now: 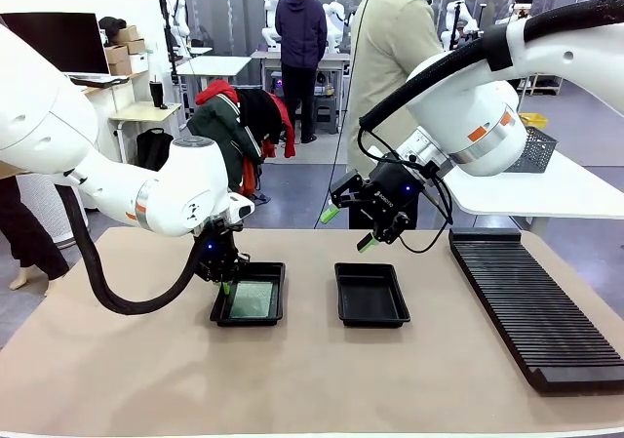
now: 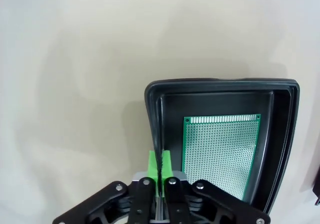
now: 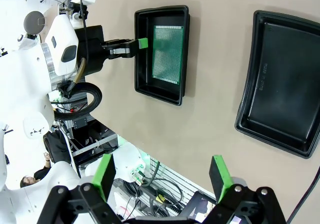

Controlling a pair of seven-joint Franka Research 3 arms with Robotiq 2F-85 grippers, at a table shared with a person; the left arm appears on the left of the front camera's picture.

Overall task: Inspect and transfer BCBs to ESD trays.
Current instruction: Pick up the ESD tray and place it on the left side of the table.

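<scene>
- The left end effector (image 2: 160,160) is closed, its green pads pressed together on the near-left rim of the left ESD tray (image 2: 220,84). It looks to be pinching the thin tray wall rather than the board.
- That tray sits flat on the tabletop (image 1: 312,379), with one BCB (image 2: 220,154) lying flat on its floor, green grid side up. The board sits off towards the wall away from the pads, and nothing touches it.
- The right ESD tray (image 1: 370,297) stands just beside the left one, apart from it, and its floor is bare.
- The right end effector (image 1: 348,229) hangs above the far edge of that empty tray. Its jaws are wide open and hold nothing.
- A long ribbed rack (image 1: 536,311) lies at the far right with no boards visible in it.
- Step in hand, as I judge it: one board is already in its tray, and the left arm has taken hold of the tray, probably to steady or shift it.
- The next move calls for a level, slow pull or lift so the loose board does not slide or tip out. The right tray has yet to receive a board.
</scene>
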